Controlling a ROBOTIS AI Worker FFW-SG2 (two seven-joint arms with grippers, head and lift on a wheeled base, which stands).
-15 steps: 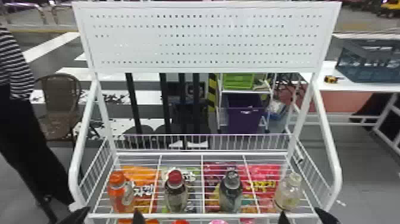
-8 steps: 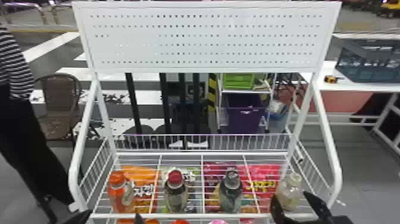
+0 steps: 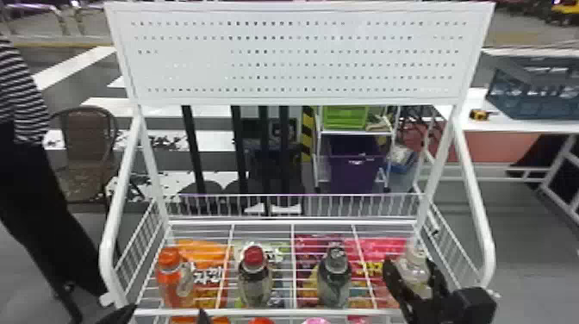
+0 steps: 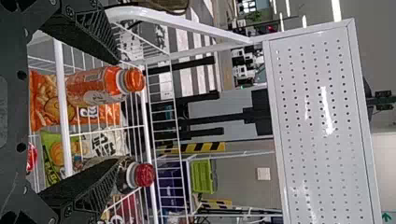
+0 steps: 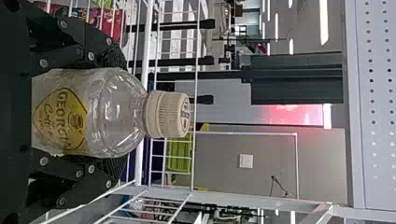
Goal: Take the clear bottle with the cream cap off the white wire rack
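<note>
My right gripper [image 3: 411, 271] is at the right end of the white wire rack [image 3: 478, 215], with a finger on either side of the clear bottle [image 3: 414, 263]. In the right wrist view the gripper [image 5: 120, 112] is shut around the body of the bottle [image 5: 109, 114], below its cream cap [image 5: 167, 114]; the pads are partly hidden behind it. The bottle stands upright. My left gripper [image 3: 164, 316] waits at the rack's front left edge; in the left wrist view the gripper [image 4: 116, 111] is open and holds nothing.
Orange-capped [image 3: 170, 275], red-capped [image 3: 255, 275] and dark-capped [image 3: 335, 275] bottles stand in a row to the left. Snack bags [image 3: 207, 254] lie under the wires. A perforated panel [image 3: 297, 56] rises behind, and side rails [image 3: 474, 185] flank the shelf.
The right gripper has come in from the front right corner to the cream-capped bottle, and its fingers have drawn together around it. The left arm has stayed nearly still.
</note>
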